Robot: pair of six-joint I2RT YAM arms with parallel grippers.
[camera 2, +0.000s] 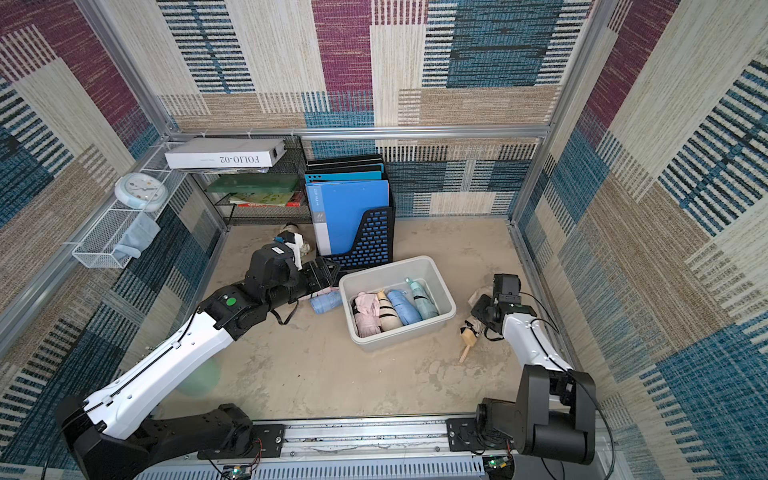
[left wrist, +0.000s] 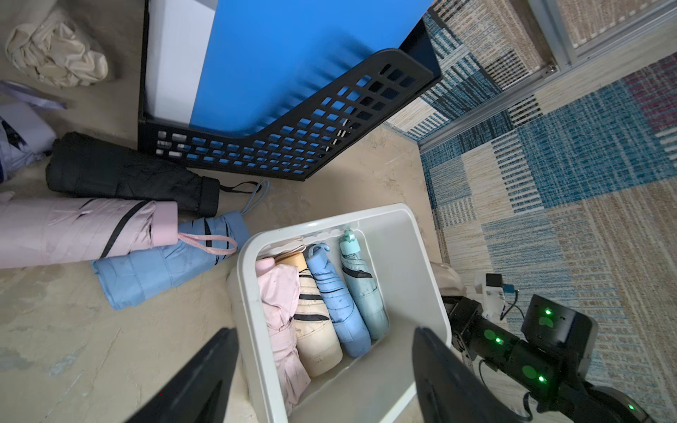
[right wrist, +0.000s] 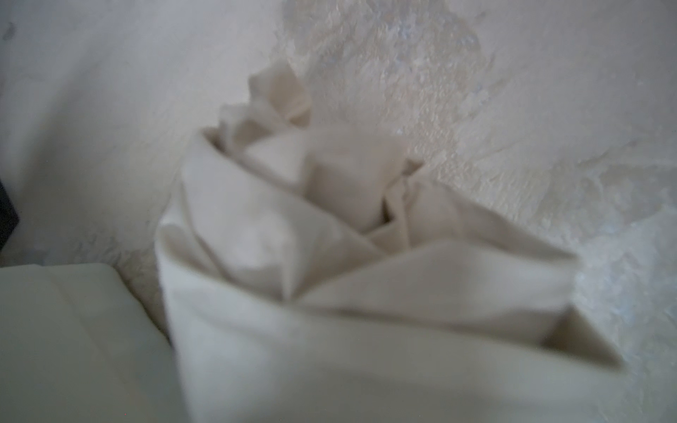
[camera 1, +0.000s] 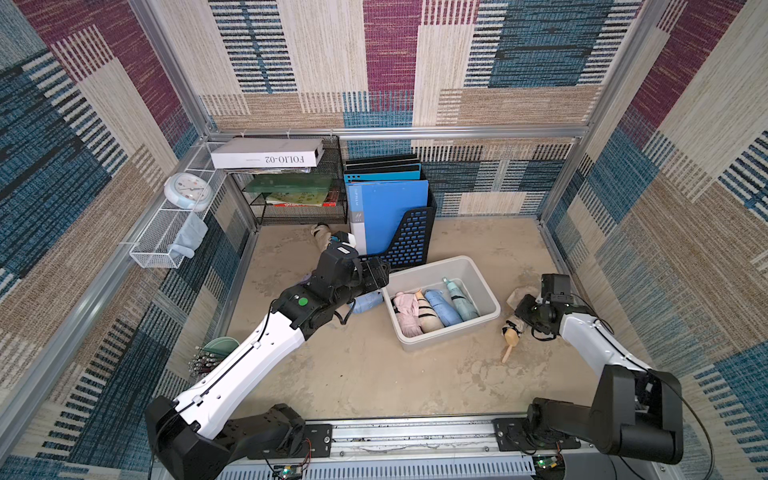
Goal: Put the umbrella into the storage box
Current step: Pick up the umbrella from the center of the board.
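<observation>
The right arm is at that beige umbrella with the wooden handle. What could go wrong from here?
The right gripper is at loose cloth of the beige umbrella, which might slip or unfurl when lifted.
The storage box has only a strip free beside the teal umbrella, so the wooden handle could catch its rim.
The open left gripper hangs close by the box; the arms might collide.

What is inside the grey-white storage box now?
In the storage box four lie side by side: pink umbrella, cream umbrella, blue umbrella, pale teal umbrella. Whatever lies under them is covered.
</observation>
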